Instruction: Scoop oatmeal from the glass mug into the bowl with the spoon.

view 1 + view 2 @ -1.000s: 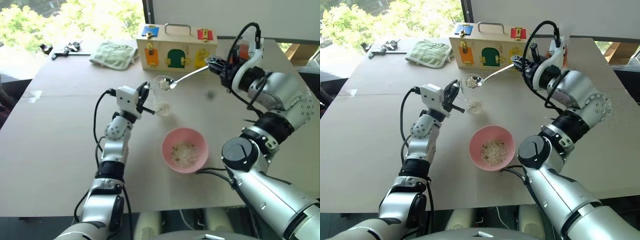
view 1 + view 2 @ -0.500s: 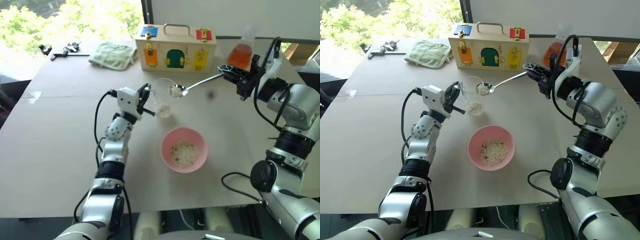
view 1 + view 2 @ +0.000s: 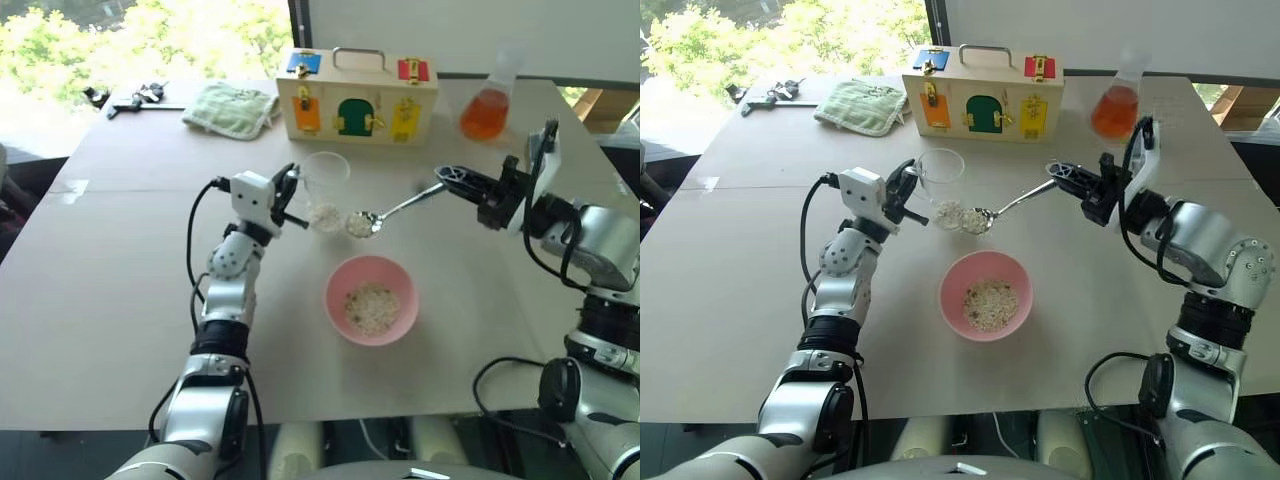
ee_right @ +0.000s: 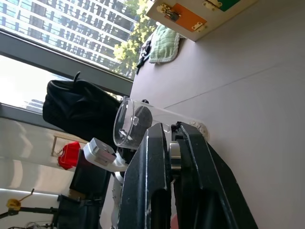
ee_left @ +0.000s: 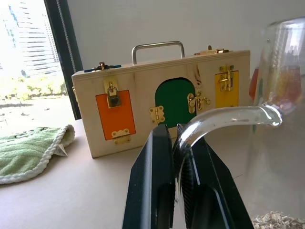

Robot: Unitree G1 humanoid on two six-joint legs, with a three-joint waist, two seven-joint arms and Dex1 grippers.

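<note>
Overhead, my left claw (image 3: 288, 196) is clenched on the mug's thin handle, pinning the mug (image 3: 325, 190) upright on the table (image 3: 120, 290) so it cannot slide while I dig. My right claw (image 3: 452, 180) is clamped on the far end of the spoon (image 3: 398, 207), whose round end hangs loaded with oatmeal (image 3: 359, 224) just outside the mug, above the table and short of the bowl (image 3: 370, 300). I judge the handle is held roughly level so nothing spills on the way. The bowl sits near, between my arms, with flakes already in it; more flakes lie in the mug's bottom. At the back stand a wooden box (image 3: 357, 96), a green cloth (image 3: 232, 107) and a flask (image 3: 485, 108) of orange liquid, all well apart from the work.

From my left wrist, both fingers (image 5: 155, 191) squeeze the clear curved handle between them, the mug wall just beside, the box behind.

From my right wrist, the fingers (image 4: 147, 186) are shut tight with a sliver of metal between; the mug and my left claw lie beyond.
</note>
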